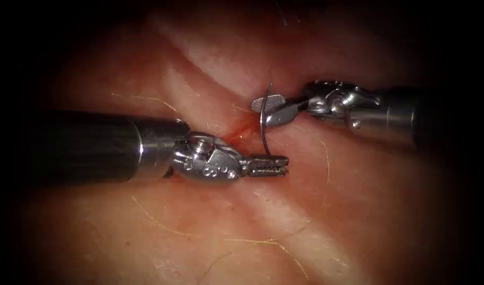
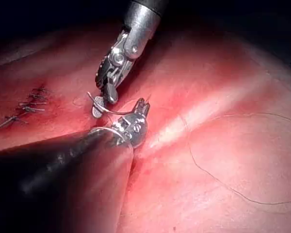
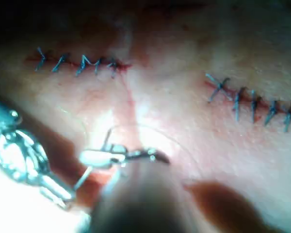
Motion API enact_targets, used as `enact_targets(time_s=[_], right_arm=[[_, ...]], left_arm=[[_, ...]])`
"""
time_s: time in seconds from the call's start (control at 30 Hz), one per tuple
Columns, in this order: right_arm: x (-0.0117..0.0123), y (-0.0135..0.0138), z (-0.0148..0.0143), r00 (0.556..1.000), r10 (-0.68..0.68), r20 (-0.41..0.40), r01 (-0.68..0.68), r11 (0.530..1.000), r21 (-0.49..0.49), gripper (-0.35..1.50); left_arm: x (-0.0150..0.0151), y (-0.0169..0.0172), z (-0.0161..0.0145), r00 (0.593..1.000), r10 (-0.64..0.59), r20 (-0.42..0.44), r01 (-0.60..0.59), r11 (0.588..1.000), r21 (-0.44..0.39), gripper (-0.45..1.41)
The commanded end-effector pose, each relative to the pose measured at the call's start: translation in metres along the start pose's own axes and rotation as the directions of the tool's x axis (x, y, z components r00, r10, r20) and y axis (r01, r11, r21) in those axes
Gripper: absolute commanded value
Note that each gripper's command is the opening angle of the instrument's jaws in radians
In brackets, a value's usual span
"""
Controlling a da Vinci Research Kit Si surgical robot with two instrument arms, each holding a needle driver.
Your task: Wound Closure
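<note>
A: Item one, the needle [image 1: 264, 119]?

B: Curved, steel, standing nearly upright just right of the cut [image 1: 240, 133] in the endoscope view. Its upper end rises a little above the right end effector; its lower end reaches down to the left end effector. Whether any part sits in the tissue [image 1: 358, 211] cannot be told; most of the curve shows above it.

A: Item two, right end effector [image 1: 267, 104]?

B: Enters from the right of the cut. Jaws parted around the needle, at the upper part of its curve, a short way below the top end. In the left wrist view the same tool [image 2: 103, 101] hangs just above the needle [image 2: 109, 109].

A: Item three, left end effector [image 1: 273, 165]?

B: Lies across the cut, tip on the cut's right side, jaws pressed together on the needle's lower end. Seen also in the left wrist view [image 2: 141, 104].

A: Item four, thread [image 2: 223, 179]?

B: A fine strand lying loose on the tissue, well apart from the cut on the far side of the left tool, in the left wrist view. Neither tool holds it there.

A: Other entries?

B: Red fluid [image 1: 242, 132] along the cut beside the needle. Finished stitch rows [image 3: 77, 63] in the right wrist view, well apart from the needle.
</note>
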Motion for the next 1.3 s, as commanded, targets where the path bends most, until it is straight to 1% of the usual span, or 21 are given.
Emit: enact_targets(time_s=[0.03, 0.07, 0.17, 0.2, 0.23, 0.27, 0.37, 0.47, 0.67, 0.73, 0.77, 0.8, 0.87, 0.9, 0.97, 1.1, 1.13, 1.17, 1.2, 1.23, 1.3], right_arm=[[0.0005, 0.0002, 0.0008, 1.000, 0.006, 0.005, -0.006, 1.000, 0.009, 0.83], [0.0004, 0.0001, 0.0009, 1.000, 0.005, 0.007, -0.005, 1.000, 0.012, 0.83], [0.0002, -0.0004, 0.0019, 1.000, 0.008, 0.019, -0.009, 0.998, 0.054, 0.49], [0.0002, -0.0004, 0.0019, 1.000, 0.008, 0.019, -0.009, 0.998, 0.054, 0.49], [0.0002, -0.0004, 0.0022, 1.000, 0.007, 0.025, -0.008, 0.998, 0.063, 0.02], [0.0003, -0.0003, 0.0023, 1.000, 0.006, 0.029, -0.008, 0.998, 0.067, -0.35], [0.0005, 0.0000, 0.0024, 0.999, -0.018, 0.028, 0.016, 0.997, 0.074, -0.35], [0.0008, 0.0008, 0.0021, 0.995, -0.101, -0.017, 0.101, 0.995, 0.016, -0.35], [0.0009, 0.0013, 0.0012, 0.989, -0.143, -0.024, 0.143, 0.990, 0.001, -0.35], [0.0008, 0.0013, 0.0011, 0.989, -0.149, -0.022, 0.149, 0.989, 0.003, -0.35], [0.0005, 0.0013, 0.0010, 0.982, -0.186, -0.019, 0.186, 0.983, 0.004, -0.35], [0.0005, 0.0013, 0.0010, 0.982, -0.186, -0.019, 0.186, 0.983, 0.004, -0.35], [0.0003, 0.0014, 0.0008, 0.976, -0.216, -0.017, 0.216, 0.976, 0.004, -0.35], [0.0002, 0.0016, 0.0004, 0.963, -0.268, -0.014, 0.268, 0.963, 0.004, -0.35], [0.0002, 0.0018, -0.0001, 0.949, -0.314, -0.013, 0.314, 0.949, 0.002, -0.35], [0.0004, 0.0022, -0.0007, 0.936, -0.353, -0.013, 0.353, 0.936, -0.001, -0.35], [0.0004, 0.0022, -0.0008, 0.931, -0.364, -0.012, 0.364, 0.932, -0.002, -0.35], [0.0005, 0.0022, -0.0009, 0.925, -0.380, -0.014, 0.380, 0.925, -0.008, -0.35], [0.0007, 0.0022, -0.0011, 0.909, -0.417, -0.019, 0.416, 0.909, -0.026, -0.35], [0.0007, 0.0022, -0.0011, 0.909, -0.417, -0.019, 0.416, 0.909, -0.026, -0.35], [0.0008, 0.0020, -0.0013, 0.892, -0.452, -0.019, 0.452, 0.892, -0.033, -0.35]], left_arm=[[-0.0003, 0.0000, 0.0008, 1.000, 0.002, -0.001, -0.002, 1.000, 0.001, -0.45], [-0.0003, 0.0000, 0.0008, 1.000, 0.002, 0.000, -0.002, 1.000, 0.001, -0.45], [-0.0004, 0.0001, 0.0010, 1.000, 0.003, 0.001, -0.003, 1.000, 0.002, -0.45], [-0.0004, 0.0001, 0.0010, 1.000, 0.003, 0.001, -0.003, 1.000, 0.002, -0.45], [-0.0004, 0.0001, 0.0010, 1.000, 0.003, 0.001, -0.003, 1.000, 0.002, -0.45], [-0.0004, 0.0001, 0.0010, 1.000, 0.003, 0.001, -0.003, 1.000, 0.002, -0.45], [-0.0003, 0.0001, 0.0010, 1.000, 0.003, 0.002, -0.003, 1.000, 0.002, -0.45], [-0.0001, 0.0002, 0.0009, 1.000, 0.002, 0.003, -0.002, 1.000, 0.003, -0.45], [0.0004, -0.0001, 0.0009, 1.000, -0.015, 0.005, 0.015, 1.000, 0.004, -0.45], [0.0006, -0.0006, 0.0007, 0.992, -0.126, 0.002, 0.126, 0.992, 0.002, 0.54], [0.0009, -0.0012, 0.0003, 0.959, -0.282, -0.003, 0.282, 0.959, -0.001, 1.13], [0.0009, -0.0012, 0.0003, 0.959, -0.282, -0.003, 0.282, 0.959, -0.001, 1.13], [0.0013, -0.0019, 0.0000, 0.912, -0.410, -0.006, 0.410, 0.912, -0.009, 1.31], [0.0019, -0.0025, -0.0007, 0.838, -0.541, -0.075, 0.540, 0.841, -0.033, 1.33], [0.0023, -0.0028, -0.0016, 0.800, -0.586, -0.129, 0.588, 0.808, -0.029, 1.28], [0.0026, -0.0032, -0.0027, 0.773, -0.618, -0.142, 0.620, 0.784, -0.037, 1.26], [0.0025, -0.0033, -0.0032, 0.746, -0.651, -0.143, 0.652, 0.757, -0.044, 1.20], [0.0024, -0.0032, -0.0036, 0.737, -0.665, -0.122, 0.666, 0.745, -0.041, 1.08], [0.0017, -0.0029, -0.0044, 0.686, -0.727, -0.039, 0.727, 0.686, -0.012, 0.69], [0.0017, -0.0029, -0.0044, 0.686, -0.727, -0.039, 0.727, 0.686, -0.012, 0.69], [0.0009, -0.0024, -0.0049, 0.645, -0.762, 0.061, 0.763, 0.646, 0.002, 0.42]])
